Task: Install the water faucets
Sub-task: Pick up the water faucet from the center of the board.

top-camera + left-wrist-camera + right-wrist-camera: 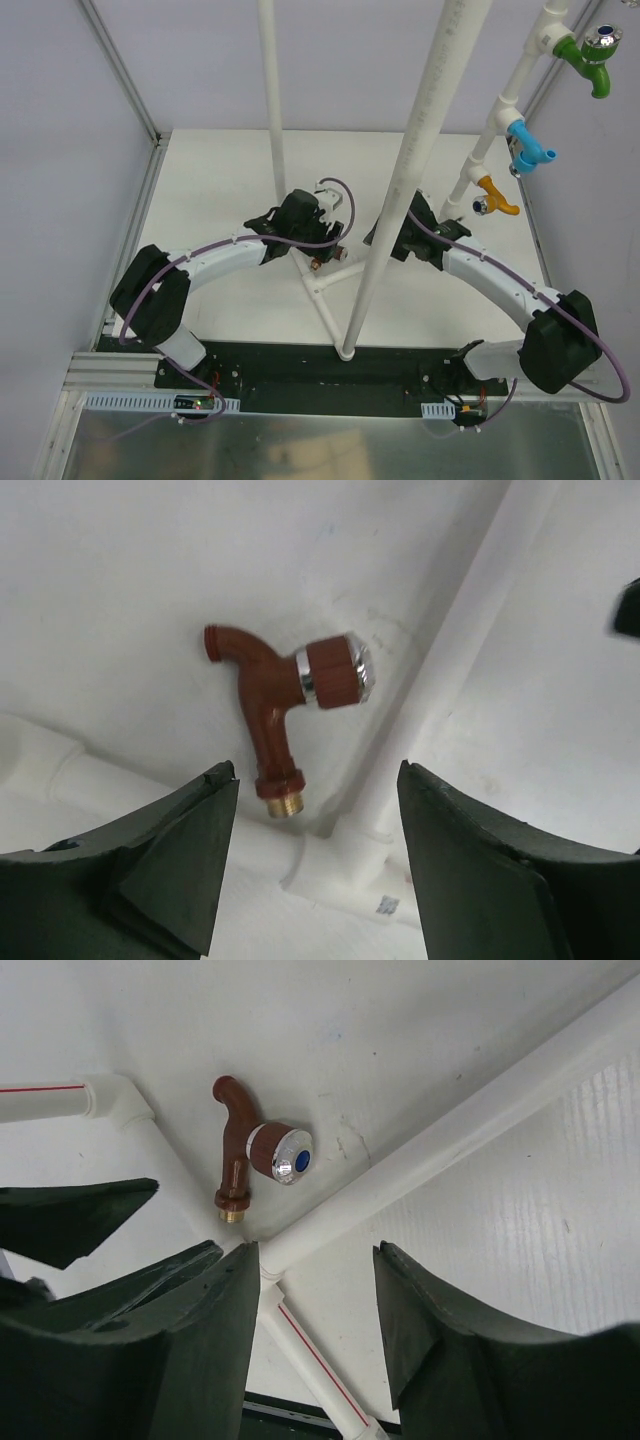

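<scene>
The brown faucet [285, 695] lies loose on the white table, brass thread toward the pipe frame's floor joint [345, 865]. My left gripper [315, 770] hangs open just short of it, holding nothing. My right gripper [318, 1250] is open too, to the right of the same joint [262, 1260], with the brown faucet [255, 1155] just beyond its left finger. From above, the brown faucet [323, 262] sits between the left gripper [312, 245] and the right gripper [373, 236]. The green faucet [590, 55], blue faucet [528, 145] and orange faucet [492, 195] sit on the right-hand pipe.
The white pipe frame has a slanted pipe [420, 150] crossing in front of the right gripper and an upright pipe [272, 100] behind the left arm. Floor pipes [320, 1360] radiate from the joint. Enclosure walls and metal rails [125, 70] border the table.
</scene>
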`<state>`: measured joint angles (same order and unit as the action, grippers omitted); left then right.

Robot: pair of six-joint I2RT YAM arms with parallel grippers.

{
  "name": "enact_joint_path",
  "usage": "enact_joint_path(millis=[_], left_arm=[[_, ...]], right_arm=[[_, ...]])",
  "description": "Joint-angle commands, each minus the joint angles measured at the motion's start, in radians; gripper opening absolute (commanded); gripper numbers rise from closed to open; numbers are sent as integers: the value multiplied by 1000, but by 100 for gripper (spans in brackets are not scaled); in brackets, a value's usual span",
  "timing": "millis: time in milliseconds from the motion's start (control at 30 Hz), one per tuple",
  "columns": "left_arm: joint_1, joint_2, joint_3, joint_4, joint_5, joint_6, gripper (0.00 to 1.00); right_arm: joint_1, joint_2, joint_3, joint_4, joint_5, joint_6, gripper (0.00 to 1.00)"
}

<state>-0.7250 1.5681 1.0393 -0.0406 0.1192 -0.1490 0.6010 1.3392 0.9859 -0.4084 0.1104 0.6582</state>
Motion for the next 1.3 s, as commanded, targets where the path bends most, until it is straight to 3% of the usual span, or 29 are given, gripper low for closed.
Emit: enact_joint_path(millis=[0,200,633,800,933,1067,1267], left_arm=[[4,4,-62,-35,-30,72,66],[6,16,-151,62,-12,89,64],[10,170,-32,81,-59,140,65],[9,219,-13,56,-55,137,59],[9,231,-38,56,-47,114,51],[9,239,-58,50,-30,100,35],[9,237,-36,10,36,48,0]], right_arm=[[0,-67,-13,11,-9,-29,55],[-1,-80,-38,11,-21,-28,56],[-1,-121,-92,5,-14,-35,56],[-1,-132,-92,-1,-14,-48,56],[-1,-146,-93,-13,0,-49,56],[-1,-164,-99,-29,2,-49,56],[-1,-253,-148,-4,17,-74,57]])
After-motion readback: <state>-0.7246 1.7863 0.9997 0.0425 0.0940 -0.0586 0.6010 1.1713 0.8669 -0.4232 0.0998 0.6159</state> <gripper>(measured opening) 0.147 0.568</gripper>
